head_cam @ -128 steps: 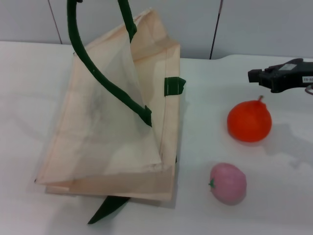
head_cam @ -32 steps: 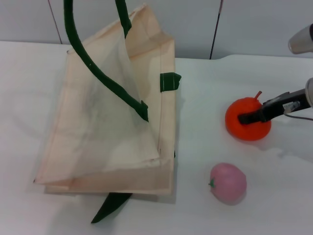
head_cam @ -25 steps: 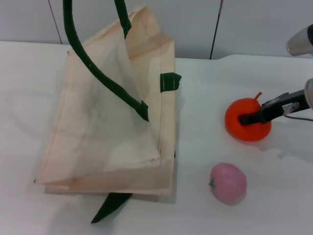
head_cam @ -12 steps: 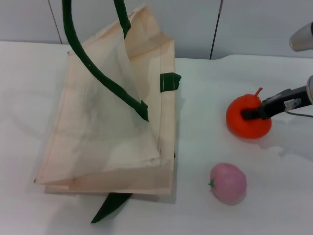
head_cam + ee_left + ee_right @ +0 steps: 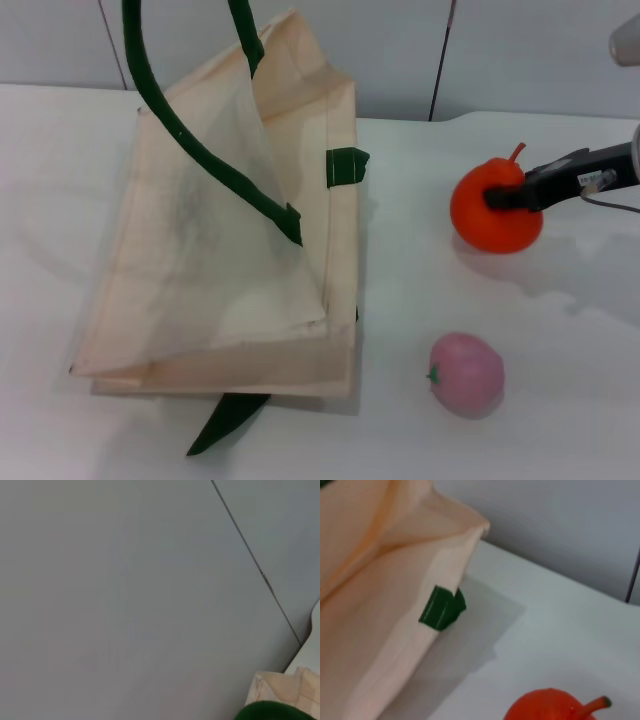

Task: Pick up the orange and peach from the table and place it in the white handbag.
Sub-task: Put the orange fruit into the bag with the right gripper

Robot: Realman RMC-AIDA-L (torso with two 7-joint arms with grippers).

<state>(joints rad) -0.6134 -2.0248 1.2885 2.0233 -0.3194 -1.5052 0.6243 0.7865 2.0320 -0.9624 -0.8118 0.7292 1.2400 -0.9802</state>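
The orange (image 5: 492,225) is held by my right gripper (image 5: 499,197), which comes in from the right and is shut on its upper side; the fruit hangs just off the table with its shadow below it. The orange's top and stem also show in the right wrist view (image 5: 550,707). The peach (image 5: 467,374) lies on the table in front of the orange, untouched. The white handbag (image 5: 220,270) stands at the left, its mouth held open by a green handle (image 5: 190,150) that rises out of view. It also shows in the right wrist view (image 5: 375,605). My left gripper is out of view.
The white table (image 5: 420,300) runs back to a grey wall (image 5: 520,50). A second green strap end (image 5: 226,420) pokes out under the bag's front edge. The left wrist view shows the wall, a bit of strap (image 5: 272,712) and the bag's edge (image 5: 280,685).
My right gripper closed on the orange and has now raised it, moving it slightly back and left. The peach and the bag have not moved.
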